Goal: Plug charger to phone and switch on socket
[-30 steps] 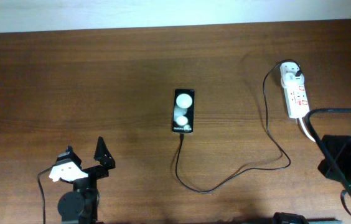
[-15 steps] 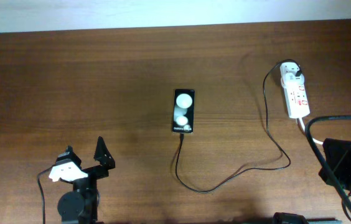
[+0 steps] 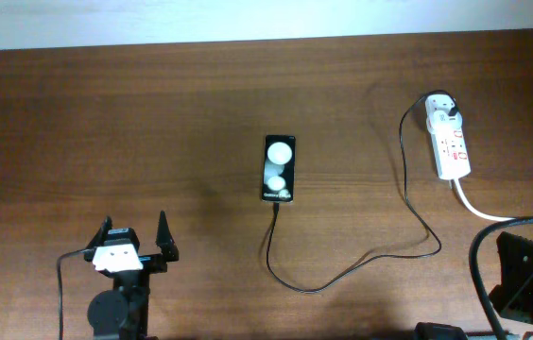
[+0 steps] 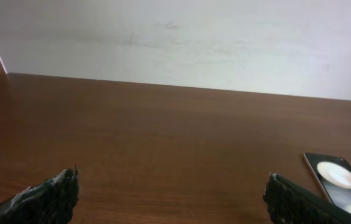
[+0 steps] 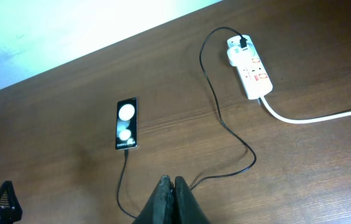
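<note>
The black phone [image 3: 279,168] lies at the table's middle, two white spots on its face; it also shows in the right wrist view [image 5: 126,123] and the left wrist view [image 4: 340,186]. The black charger cable [image 3: 342,274] runs from the phone's near end in a loop to its white plug head [image 3: 441,111] seated in the white socket strip [image 3: 451,144] at the right. My left gripper [image 3: 135,236] is open and empty at the front left. My right gripper [image 5: 172,183] is shut and empty, raised above the table at the front right.
The socket's thick white cord [image 3: 479,208] trails toward the front right corner, where the right arm's black base [image 3: 531,283] and its cables sit. A pale wall [image 4: 182,43] borders the table's far edge.
The right arm has drawn back toward the front right corner, away from the socket. The left gripper has turned to face straight across the table.
</note>
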{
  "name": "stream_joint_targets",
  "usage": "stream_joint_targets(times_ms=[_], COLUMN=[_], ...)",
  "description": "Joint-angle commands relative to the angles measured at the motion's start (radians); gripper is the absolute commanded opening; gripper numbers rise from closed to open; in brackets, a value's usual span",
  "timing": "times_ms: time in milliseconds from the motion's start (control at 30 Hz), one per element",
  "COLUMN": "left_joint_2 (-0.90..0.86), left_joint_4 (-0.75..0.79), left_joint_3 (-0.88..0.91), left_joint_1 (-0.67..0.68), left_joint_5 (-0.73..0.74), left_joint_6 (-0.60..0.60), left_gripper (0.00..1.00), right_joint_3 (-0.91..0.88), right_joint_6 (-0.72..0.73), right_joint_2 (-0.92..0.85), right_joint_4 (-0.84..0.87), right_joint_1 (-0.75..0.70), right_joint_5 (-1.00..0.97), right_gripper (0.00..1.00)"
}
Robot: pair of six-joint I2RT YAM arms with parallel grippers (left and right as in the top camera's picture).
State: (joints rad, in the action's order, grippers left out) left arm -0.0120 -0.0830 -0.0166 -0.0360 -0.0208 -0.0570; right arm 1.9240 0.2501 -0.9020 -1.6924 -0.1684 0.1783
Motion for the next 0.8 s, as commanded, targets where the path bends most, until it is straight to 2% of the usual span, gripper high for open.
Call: stream_joint_targets(times_ms=[0,33,67,100,600,633,733,767], left_joint_2=[0.005,0.005,0.005,0.005,0.005,0.005,0.005,0.005], left_joint_4=[-0.001,0.000,0.000,0.000,0.000,0.000,0.000,0.000], left_joint_3=[0.007,0.007,0.007,0.007,0.007,0.007,0.007,0.007], left_joint_1=[-0.004,-0.004,-0.004,-0.004,-0.004,-0.004,-0.004,-0.004], left_joint_5=[0.022,0.022,0.022,0.022,0.022,0.022,0.022,0.022], left_joint_6=[0.052,0.051,0.051,0.051,0.051,0.051,0.051,0.051], left_gripper=[0.99,0.99,0.99,0.99,0.99,0.99,0.99,0.99], right_joint_3=[-0.002,-0.002,-0.002,-0.002,-0.004,-0.005,-0.031,-0.061], right_joint_6=[-0.010,-0.010,-0.010,-0.010,-0.010,-0.010,-0.010,-0.010], right_joint_2=[0.004,0.004,0.004,0.004,0.004,0.005,0.021,0.031], right_joint_4=[-0.006,-0.006,-0.006,-0.006,-0.005,0.029,0.323,0.349], right_joint_1=[0.006,0.006,0.006,0.006,0.006,0.006,0.006,0.006], right_joint_5=[-0.002,-0.002,-0.002,-0.002,-0.002,-0.002,-0.002,-0.002], right_gripper=[0.22,0.35,0.57,0.99,0.99,0.99,0.99,0.99])
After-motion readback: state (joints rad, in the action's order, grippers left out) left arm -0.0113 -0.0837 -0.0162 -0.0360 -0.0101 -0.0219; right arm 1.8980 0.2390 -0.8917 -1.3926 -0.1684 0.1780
